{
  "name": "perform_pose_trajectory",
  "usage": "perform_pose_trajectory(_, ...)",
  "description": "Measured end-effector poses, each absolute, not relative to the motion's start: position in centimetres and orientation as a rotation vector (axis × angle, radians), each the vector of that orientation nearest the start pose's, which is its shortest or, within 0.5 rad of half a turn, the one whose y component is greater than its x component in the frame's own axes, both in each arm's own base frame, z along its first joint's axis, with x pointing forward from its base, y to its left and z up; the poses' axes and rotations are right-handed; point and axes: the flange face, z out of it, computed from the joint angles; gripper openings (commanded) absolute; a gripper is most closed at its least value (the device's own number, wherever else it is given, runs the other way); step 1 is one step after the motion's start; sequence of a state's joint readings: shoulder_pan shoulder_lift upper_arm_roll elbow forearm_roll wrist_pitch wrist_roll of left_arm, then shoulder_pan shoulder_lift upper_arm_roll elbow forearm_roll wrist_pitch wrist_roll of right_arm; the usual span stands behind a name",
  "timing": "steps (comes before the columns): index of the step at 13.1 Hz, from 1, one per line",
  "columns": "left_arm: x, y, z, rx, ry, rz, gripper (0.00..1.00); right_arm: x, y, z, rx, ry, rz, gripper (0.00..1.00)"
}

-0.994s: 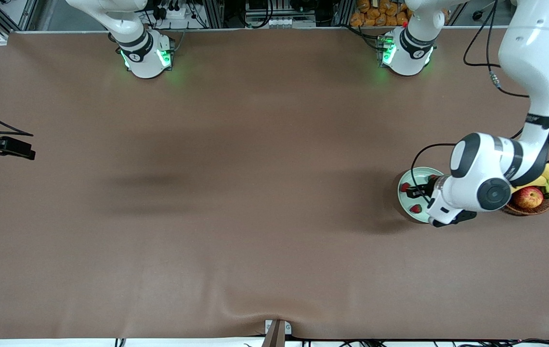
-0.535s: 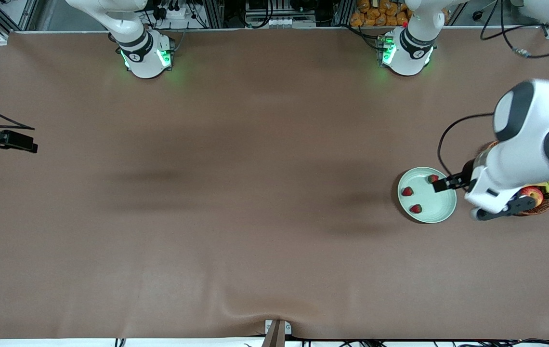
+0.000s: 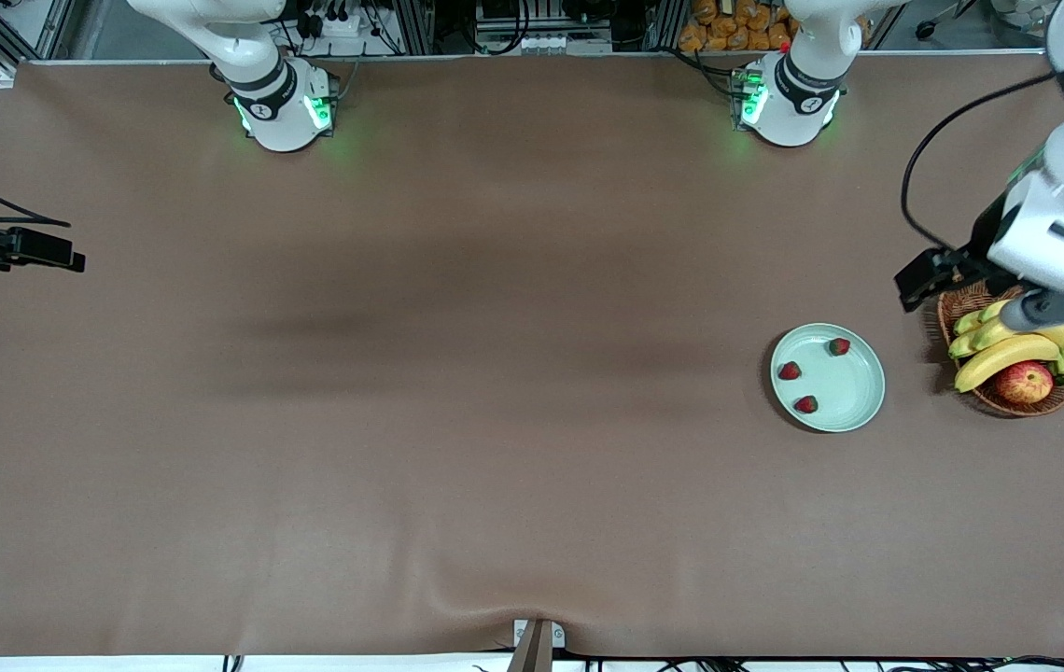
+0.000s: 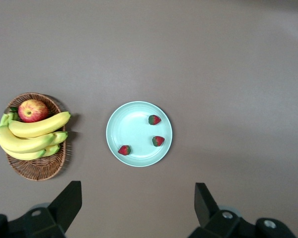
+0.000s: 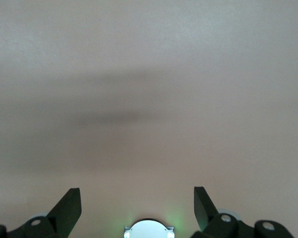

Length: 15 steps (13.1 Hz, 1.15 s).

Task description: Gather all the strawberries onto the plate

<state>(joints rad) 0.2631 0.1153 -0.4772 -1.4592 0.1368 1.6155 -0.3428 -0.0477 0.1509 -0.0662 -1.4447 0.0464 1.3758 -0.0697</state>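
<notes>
You have 3 strawberries in the plate (image 3: 854,406). The first strawberry (image 3: 839,346) lies close to the rim, on the part of the plate farthest from the front camera. The second strawberry (image 3: 789,371) lies toward the right arm's end of the plate. The third strawberry (image 3: 805,404) lies nearest the front camera. All 3 sit apart from one another, each resting on the pale green glaze.

The plate itself sits on the brown surface (image 3: 495,420) toward the left arm's end. Just beside it, closer to that end, you have a wicker basket (image 3: 961,303) holding a bunch of bananas (image 3: 1003,353) and an apple (image 3: 1024,383). Plate and basket do not touch.

Your left gripper (image 3: 929,277) is up in the air over the surface, at the basket's edge. The left wrist view looks straight down on plate and basket, and its 2 fingers (image 4: 69,201) stand wide apart with nothing between them.

Your right gripper (image 3: 33,252) hangs over the surface's edge at the right arm's end, well apart from the plate. The right wrist view shows bare surface and, at its bottom edge, part of a white robot base, and its fingers (image 5: 69,206) are likewise spread and empty.
</notes>
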Motion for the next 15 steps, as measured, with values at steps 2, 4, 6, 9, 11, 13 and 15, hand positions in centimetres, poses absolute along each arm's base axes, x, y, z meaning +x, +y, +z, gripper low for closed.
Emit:
perform_pose_trajectory(2,57.8,-8.6,63.2,-3.082,-0.175,-0.105,1.0,57.5,-5.9,58.9,-3.072,0.068,0.31,1.0)
perform_pose_trajectory(4,57.0,-7.2,63.7,-3.118,-0.169,-0.044,1.0,57.4,-6.3,59.1,-3.077,0.082,0.304,1.0)
perform_pose_trajectory(6,56.2,-5.6,64.2,-3.141,-0.163,-0.01,1.0,57.4,-6.5,59.2,-3.08,0.092,0.303,1.0)
perform_pose_trajectory(9,54.7,-4.9,64.5,-3.138,-0.162,0.007,1.0,57.5,-6.7,60.4,-3.087,0.096,0.263,1.0)
perform_pose_trajectory(11,53.4,-5.1,64.7,-3.134,-0.133,0.009,1.0,57.4,-6.6,61.6,-3.098,0.093,0.226,1.0)
perform_pose_trajectory(13,52.8,-4.9,65.1,-3.135,-0.078,-0.001,1.0,57.4,-6.5,61.9,-3.115,0.087,0.221,1.0)
perform_pose_trajectory(15,52.8,-4.4,65.1,-3.135,-0.084,0.0,1.0,57.5,-5.9,61.9,-3.142,0.069,0.227,1.0)
